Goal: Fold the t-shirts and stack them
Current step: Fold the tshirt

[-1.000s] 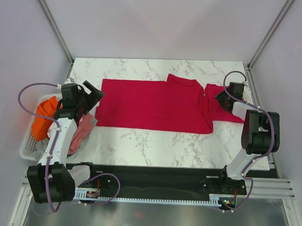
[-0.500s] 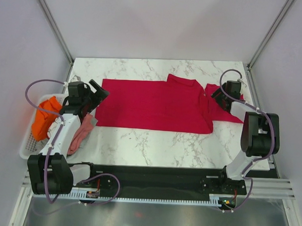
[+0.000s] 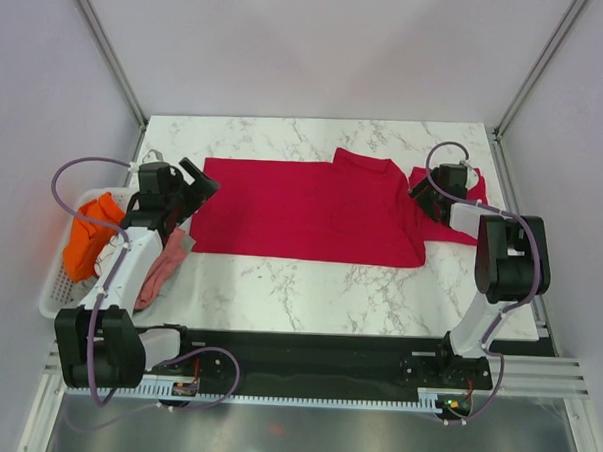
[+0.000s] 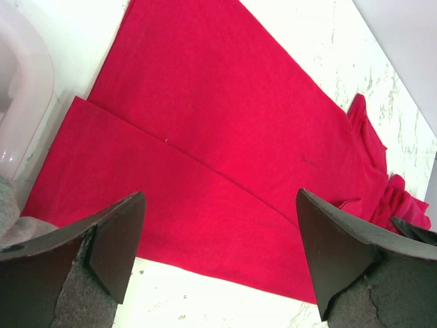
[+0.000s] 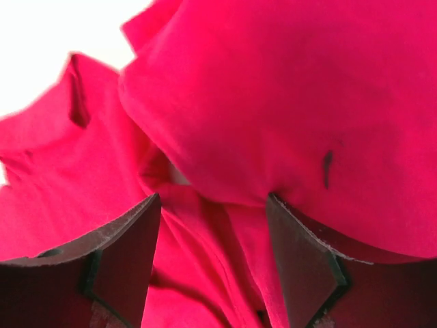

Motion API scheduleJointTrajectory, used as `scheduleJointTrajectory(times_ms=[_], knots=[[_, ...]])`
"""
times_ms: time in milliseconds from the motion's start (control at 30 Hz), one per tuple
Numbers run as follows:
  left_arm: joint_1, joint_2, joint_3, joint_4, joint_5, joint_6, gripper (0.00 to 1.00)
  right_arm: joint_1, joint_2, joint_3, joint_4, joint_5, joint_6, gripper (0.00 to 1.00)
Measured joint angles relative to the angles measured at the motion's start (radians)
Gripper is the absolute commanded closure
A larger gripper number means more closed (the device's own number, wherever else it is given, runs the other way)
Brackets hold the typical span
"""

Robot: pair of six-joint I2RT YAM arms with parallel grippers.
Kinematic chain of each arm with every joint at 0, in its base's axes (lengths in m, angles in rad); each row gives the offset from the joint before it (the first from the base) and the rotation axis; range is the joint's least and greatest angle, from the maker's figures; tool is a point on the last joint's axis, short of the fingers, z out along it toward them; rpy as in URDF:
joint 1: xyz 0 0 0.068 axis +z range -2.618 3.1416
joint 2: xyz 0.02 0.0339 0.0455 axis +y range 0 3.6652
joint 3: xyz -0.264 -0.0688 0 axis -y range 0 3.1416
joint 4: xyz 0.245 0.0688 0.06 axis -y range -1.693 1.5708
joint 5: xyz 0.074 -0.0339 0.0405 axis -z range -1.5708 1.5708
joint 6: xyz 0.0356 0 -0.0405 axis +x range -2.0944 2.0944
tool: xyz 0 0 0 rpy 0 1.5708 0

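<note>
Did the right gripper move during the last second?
Yes. The right gripper moved left, away from the table's right edge and further over the shirt.

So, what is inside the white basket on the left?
An orange cloth lies in the basket; a pink cloth hangs at its right edge. What lies under them is covered, partly by the left arm.

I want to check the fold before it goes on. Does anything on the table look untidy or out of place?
Yes. The t-shirt lies flat, but another shirt at its right end is bunched up. A pink cloth also hangs over the basket rim.
</note>
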Motion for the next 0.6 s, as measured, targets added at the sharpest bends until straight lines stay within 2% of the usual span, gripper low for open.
scheduleJointTrajectory(times_ms=[300,600], knots=[[0.0,-0.026,0.0,0.002,-0.016,0.0,0.02,-0.056,0.046,0.01,0.055,0.003,0.018,0.28],[-0.001,-0.023,0.0,0.002,-0.017,0.0,0.01,-0.126,0.036,0.01,0.038,0.015,-0.006,0.27]])
